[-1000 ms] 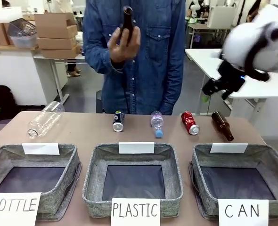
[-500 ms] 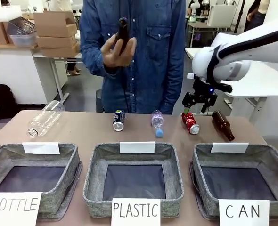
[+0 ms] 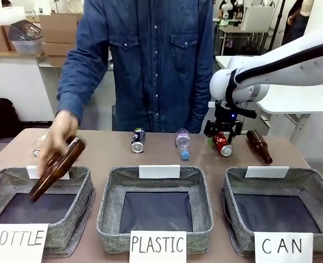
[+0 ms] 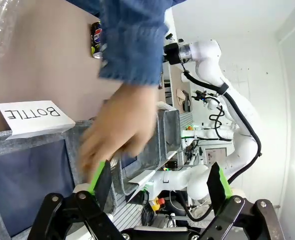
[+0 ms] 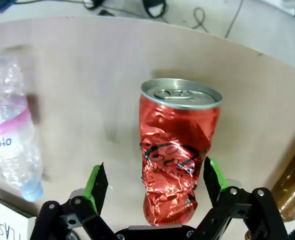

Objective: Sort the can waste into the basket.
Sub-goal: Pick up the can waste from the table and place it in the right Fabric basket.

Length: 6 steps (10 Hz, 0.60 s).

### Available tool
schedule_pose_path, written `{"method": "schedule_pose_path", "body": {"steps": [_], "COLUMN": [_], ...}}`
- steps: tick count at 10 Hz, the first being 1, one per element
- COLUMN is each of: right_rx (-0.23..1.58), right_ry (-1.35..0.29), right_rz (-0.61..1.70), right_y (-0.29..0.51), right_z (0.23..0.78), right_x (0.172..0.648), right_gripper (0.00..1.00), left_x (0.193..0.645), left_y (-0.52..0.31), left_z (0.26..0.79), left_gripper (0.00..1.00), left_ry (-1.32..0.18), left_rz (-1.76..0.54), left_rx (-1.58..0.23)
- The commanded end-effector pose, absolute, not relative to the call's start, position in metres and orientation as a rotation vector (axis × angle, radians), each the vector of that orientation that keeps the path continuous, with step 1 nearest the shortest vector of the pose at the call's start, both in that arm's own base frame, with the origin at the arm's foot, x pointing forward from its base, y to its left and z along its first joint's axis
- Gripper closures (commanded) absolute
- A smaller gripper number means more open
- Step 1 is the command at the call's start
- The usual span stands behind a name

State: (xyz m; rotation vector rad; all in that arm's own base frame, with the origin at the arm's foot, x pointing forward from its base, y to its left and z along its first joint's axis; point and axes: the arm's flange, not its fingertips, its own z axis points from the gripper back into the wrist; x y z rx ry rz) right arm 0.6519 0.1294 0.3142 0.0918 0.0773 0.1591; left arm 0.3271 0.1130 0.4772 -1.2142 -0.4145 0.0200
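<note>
The shiny red crushed can lies on the table's far side, right of the middle. My right gripper hangs straight over it. In the right wrist view the red can sits between the two open green-padded fingers, with a gap on each side. The dark blue-black can lies farther left, apart from both grippers, and appears in the left wrist view as well. The grey basket lettered "CAN" is at the front right. My left gripper is open beside the BOTTLE bin with a person's hand close before it.
The person's hand lowers a brown bottle into the BOTTLE bin. The PLASTIC bin sits in the middle. A small plastic bottle and another brown bottle flank the red can. A clear bottle lies far left.
My right arm swung down from the upper right and settled over the red can. The person brought the brown bottle from chest height down to the BOTTLE bin.
</note>
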Motion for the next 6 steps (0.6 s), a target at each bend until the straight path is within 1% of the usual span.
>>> {"method": "schedule_pose_path", "body": {"steps": [1, 2, 3, 4, 5, 6], "right_rx": [0.042, 0.041, 0.040, 0.041, 0.041, 0.021], "right_ry": [0.097, 0.103, 0.101, 0.087, 0.087, 0.077], "right_rz": [0.128, 0.132, 0.131, 0.118, 0.118, 0.099], "right_y": [0.131, 0.131, 0.131, 0.131, 0.131, 0.132], "right_z": [0.320, 0.319, 0.319, 0.319, 0.319, 0.320], "right_x": [0.665, 0.666, 0.666, 0.667, 0.667, 0.669], "right_gripper": [0.00, 0.00, 0.00, 0.00, 0.00, 0.00], "left_x": [0.305, 0.282, 0.261, 0.238, 0.238, 0.268], "left_y": [0.117, 0.141, 0.171, 0.208, 0.208, 0.152], "left_z": [0.513, 0.542, 0.558, 0.550, 0.550, 0.532], "left_gripper": [0.00, 0.00, 0.00, 0.00, 0.00, 0.00], "left_ry": [-0.273, -0.165, -0.102, -0.025, -0.025, -0.174], "left_rz": [0.015, 0.029, 0.096, 0.188, 0.188, 0.085], "left_rx": [-1.375, -1.387, -1.308, -1.156, -1.156, -1.282]}}
